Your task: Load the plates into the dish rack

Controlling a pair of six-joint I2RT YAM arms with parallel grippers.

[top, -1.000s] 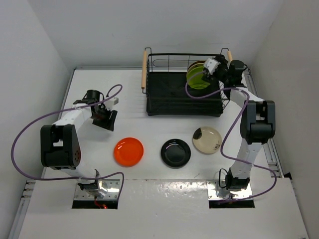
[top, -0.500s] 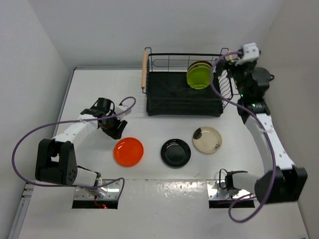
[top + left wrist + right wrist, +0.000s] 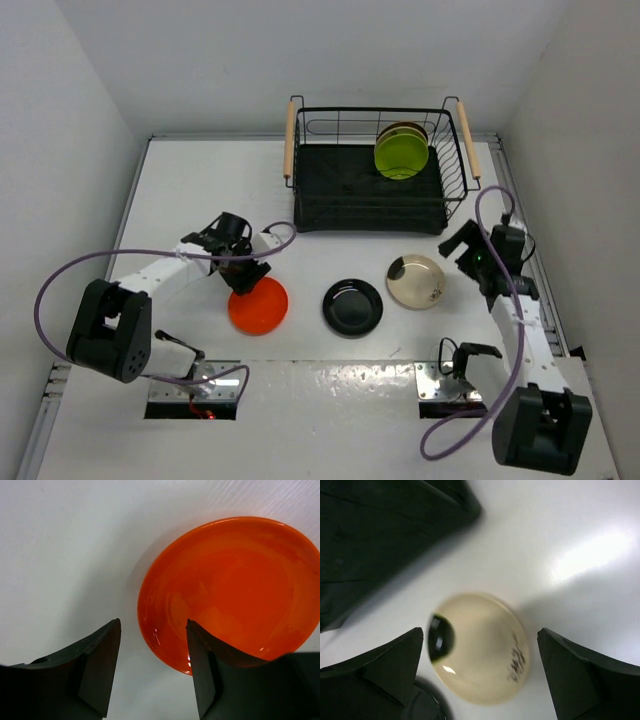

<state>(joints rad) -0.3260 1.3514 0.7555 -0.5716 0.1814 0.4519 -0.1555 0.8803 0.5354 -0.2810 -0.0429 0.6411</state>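
Right pincer [image 3: 462, 243] is off the rack [image 3: 290, 140] since half a second ago. It now sits low over the counter [image 3: 200, 180], just right of the beige plate [image 3: 416, 281]. Left pincer [image 3: 245, 272] has come in to the far-left rim of the orange plate [image 3: 258, 306].

Plates: lime plate [image 3: 401, 157] stands on edge in the rack's right half, with more rims behind it, count unclear. Orange, black plate [image 3: 352, 307] and beige lie flat in a row on the counter in front of the rack, apart from one another.

Left pincer: jaws apart, straddling the orange rim in the wrist view. One finger is over the plate, the other over bare counter. Contact cannot be told.

Right pincer: jaws wide apart, holding nothing. Beige plate shows between the fingers in its wrist view, dark patch to the left.
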